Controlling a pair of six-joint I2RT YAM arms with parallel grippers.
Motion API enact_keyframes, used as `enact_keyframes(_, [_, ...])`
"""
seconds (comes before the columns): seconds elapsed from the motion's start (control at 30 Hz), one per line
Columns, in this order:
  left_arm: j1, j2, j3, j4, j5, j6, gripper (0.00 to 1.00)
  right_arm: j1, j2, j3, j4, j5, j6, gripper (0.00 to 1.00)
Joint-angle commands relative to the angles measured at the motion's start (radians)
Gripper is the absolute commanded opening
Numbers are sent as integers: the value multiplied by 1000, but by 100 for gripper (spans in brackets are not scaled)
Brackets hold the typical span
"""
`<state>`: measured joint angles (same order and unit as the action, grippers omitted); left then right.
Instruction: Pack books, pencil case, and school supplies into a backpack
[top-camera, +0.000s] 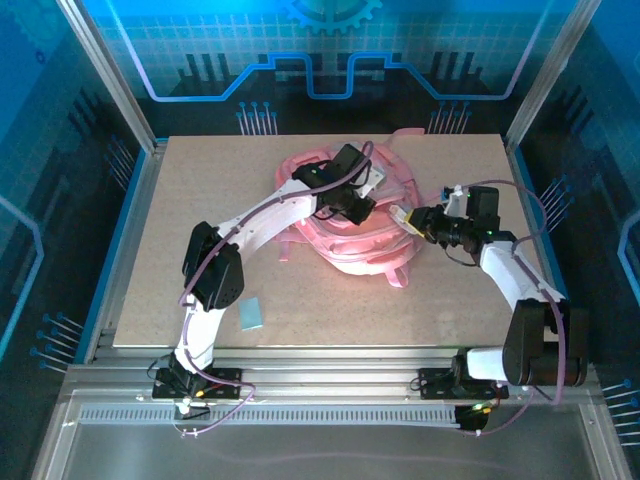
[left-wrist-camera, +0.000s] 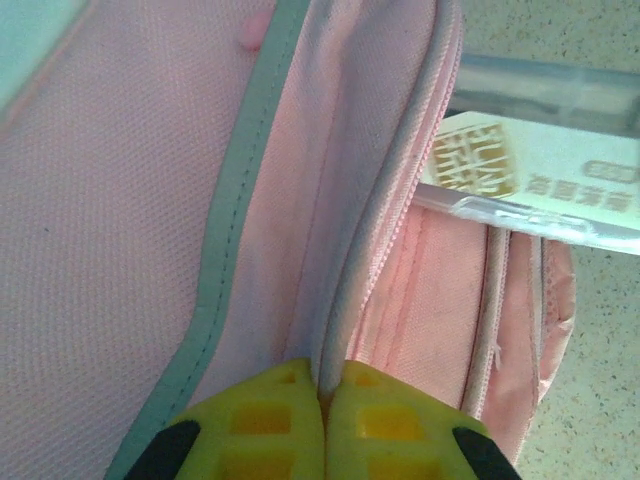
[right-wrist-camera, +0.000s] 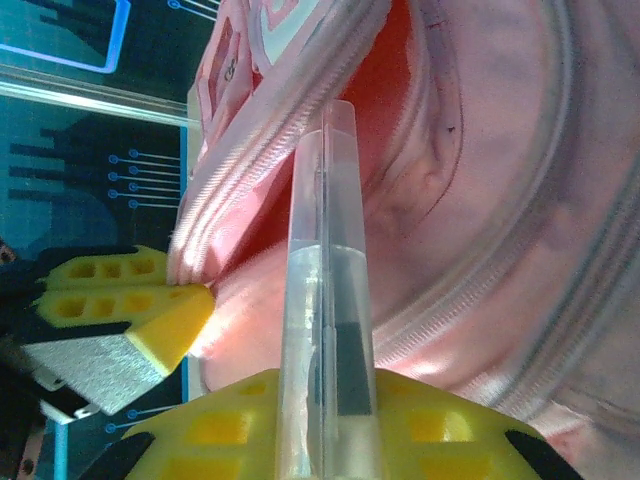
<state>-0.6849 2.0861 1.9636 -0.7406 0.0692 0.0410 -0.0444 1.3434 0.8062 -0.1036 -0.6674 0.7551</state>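
Backpack (top-camera: 350, 245), pink, lies at 12 o'clock on the table (top-camera: 200, 190) from above; left claw (top-camera: 360, 210) sits on its top, right claw (top-camera: 403, 215) at its 3 o'clock edge, a pale blue rectangle (top-camera: 252, 313) at 7 o'clock. Left wrist: left claw (left-wrist-camera: 325, 405) pinched shut on the backpack's zip edge; at 2 o'clock, a clear packet (left-wrist-camera: 540, 180) bears blurred gold Chinese characters. Right wrist: right claw (right-wrist-camera: 325, 435) clamps that packet edge-on at the backpack's open mouth.

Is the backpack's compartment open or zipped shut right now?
Open. The left gripper pinches one zip edge of the backpack; its interior gapes in the right wrist view.
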Motion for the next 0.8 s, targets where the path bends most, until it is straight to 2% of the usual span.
enact_keyframes(0.0, [-2, -51, 61, 2, 52, -5, 2, 27, 29, 38, 121, -42, 79, 19])
enact_keyframes(0.13, [0, -48, 59, 0, 49, 5, 10, 53, 31, 30, 172, -33, 109, 18])
enact_keyframes(0.17, [0, -46, 58, 3, 47, 4, 9, 66, 41, 30, 181, -29, 113, 18])
enact_keyframes(0.23, [1, -38, 58, 13, 26, -2, 0, 104, 79, 40, 197, -25, 126, 18])
enact_keyframes(0.47, [14, -41, 100, 44, -41, -65, 0, 228, 204, 67, 306, 54, 213, 18])
enact_keyframes(0.57, [14, -59, 101, 67, -34, -95, 0, 260, 271, 135, 349, 50, 247, 18])
enact_keyframes(0.67, [14, -77, 85, 89, -19, -119, 0, 286, 326, 185, 335, 77, 254, 24])
enact_keyframes(0.77, [14, -98, 57, 113, -15, -134, 0, 293, 356, 201, 296, 152, 252, 39])
